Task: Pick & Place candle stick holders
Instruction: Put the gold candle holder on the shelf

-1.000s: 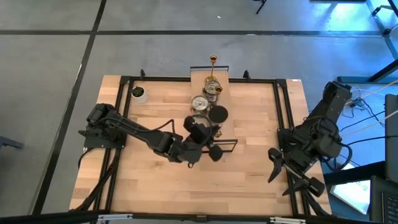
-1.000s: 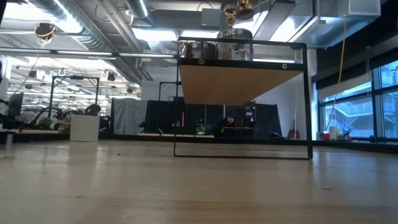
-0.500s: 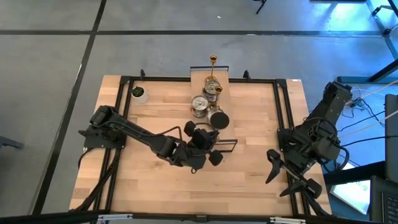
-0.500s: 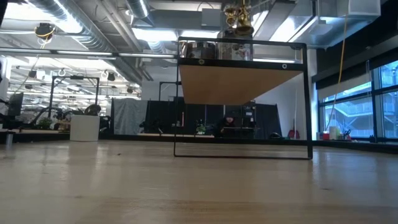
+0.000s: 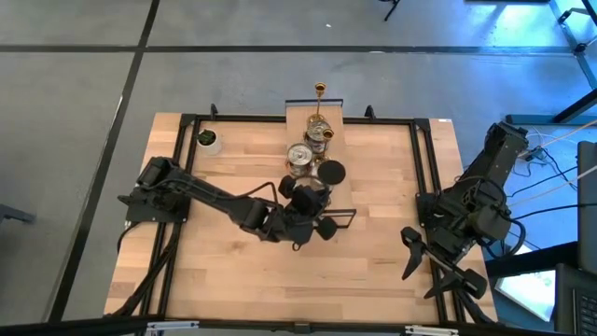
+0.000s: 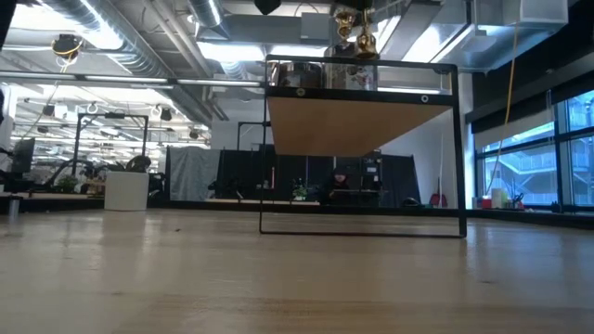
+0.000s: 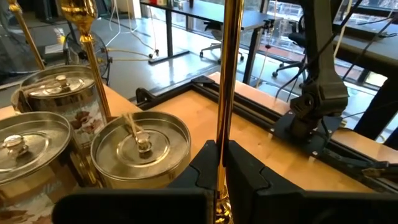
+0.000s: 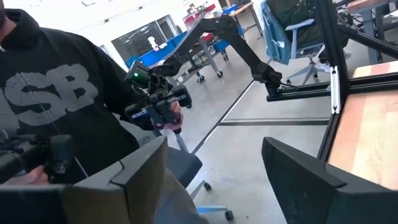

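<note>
The left hand (image 5: 312, 217) is out over the middle of the worktop (image 5: 373, 271), clenched tight on a slim brass candle holder (image 7: 227, 93). In the left wrist view the golden stem stands upright, pinched between the two dark fingers (image 7: 205, 171).

Compared with half a second ago, the hand has sunk a touch and sits about as close to the cluster on the raised shelf. The black round part at its tip still lies just beside the nearest silver holder. In the low view a dark piece of the arm now pokes in at the top edge, and the brass glint above the shelf has shifted slightly.

Just ahead of the left hand stand three squat silver holders: one right beside the gripped stem (image 7: 143, 146), one farther to the side (image 7: 28, 143) and one behind (image 7: 59, 93). Two more brass holders rise beyond the left hand: one between the silver ones (image 7: 84, 37), one at the edge of the wrist picture (image 7: 25, 34).

A white cup (image 5: 208, 140) sits well off to the left hand's side, near the worktop's far corner.

The right hand (image 5: 417, 247) waits at the right edge of the worktop, fingers spread and empty, unchanged. Its wrist view catches a person in a dark hoodie (image 8: 56, 106) beyond the worktop.
</note>
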